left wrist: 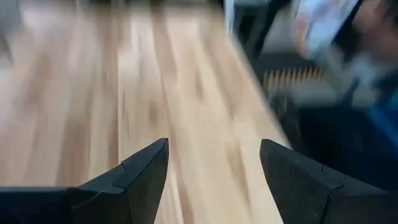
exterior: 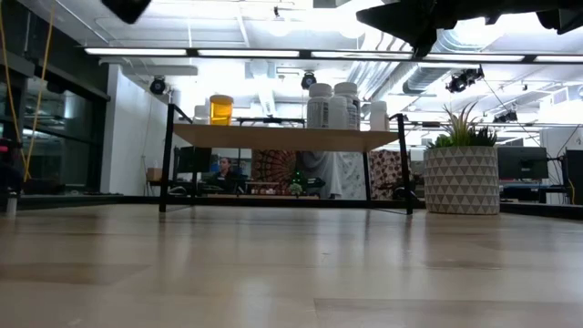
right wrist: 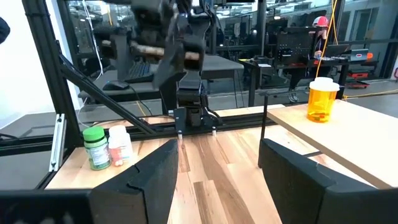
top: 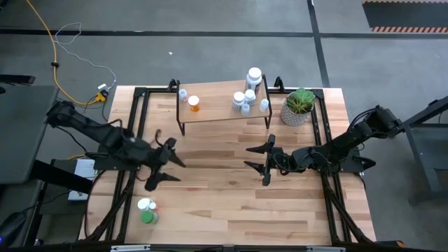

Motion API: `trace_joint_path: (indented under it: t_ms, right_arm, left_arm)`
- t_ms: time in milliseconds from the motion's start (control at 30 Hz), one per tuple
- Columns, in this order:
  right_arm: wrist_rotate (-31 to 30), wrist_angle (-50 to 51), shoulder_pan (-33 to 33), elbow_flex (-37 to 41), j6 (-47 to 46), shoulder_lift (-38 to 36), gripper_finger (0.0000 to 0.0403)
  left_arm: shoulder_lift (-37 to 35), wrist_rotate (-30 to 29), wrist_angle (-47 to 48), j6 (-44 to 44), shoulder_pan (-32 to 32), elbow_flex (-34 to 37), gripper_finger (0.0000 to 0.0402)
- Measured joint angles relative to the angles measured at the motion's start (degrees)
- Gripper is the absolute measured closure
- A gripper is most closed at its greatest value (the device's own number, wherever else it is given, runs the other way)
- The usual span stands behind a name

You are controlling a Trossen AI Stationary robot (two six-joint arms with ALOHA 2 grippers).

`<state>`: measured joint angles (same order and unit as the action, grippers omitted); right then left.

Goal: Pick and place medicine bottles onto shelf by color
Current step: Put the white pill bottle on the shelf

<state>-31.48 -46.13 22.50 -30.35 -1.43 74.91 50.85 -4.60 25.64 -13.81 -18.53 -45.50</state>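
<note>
Down at about 7 o'clock on the counter (top: 231,203), near the front edge, a green bottle (top: 147,217) sits touching a white-capped bottle (top: 145,205), so two haven't made it up yet. Above them, around 9, the left gripper (top: 168,162) hangs over bare wood, fingers wide apart, nothing between them. The right gripper (top: 260,159) is near the middle, at 3, fingers apart too and empty. Farther back at 12 is the shelf (top: 217,110): an orange bottle (top: 194,103) and a small white bottle (top: 183,94) on its 9 o'clock side, a cluster of white bottles (top: 246,94) toward 3. The potted plant (top: 298,106) stands just beside the shelf at 1.
</note>
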Motion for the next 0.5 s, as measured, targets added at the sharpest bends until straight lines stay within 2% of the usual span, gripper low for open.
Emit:
trace_joint_path:
  t_ms: [67, 200, 333, 500]
  right_arm:
    - [0.0, 0.0, 0.0, 0.0, 0.0, 0.0, 0.0187]
    - [0.0, 0.0, 0.0, 0.0, 0.0, 0.0, 0.0187]
    - [0.0, 0.0, 0.0, 0.0, 0.0, 0.0, 0.0187]
    - [0.0, 0.1, 0.0, 0.0, 0.0, 0.0, 0.0187]
  left_arm:
    - [2.5, 0.3, 11.6, -3.6, -2.5, -4.1, 0.0158]
    - [8.7, 4.3, 28.0, -14.6, -8.3, -10.0, 0.0158]
    - [13.8, 6.9, 34.7, -25.3, -14.2, -11.2, 0.0158]
    - [18.1, 11.4, 38.9, -34.4, -20.0, -11.2, 0.0158]
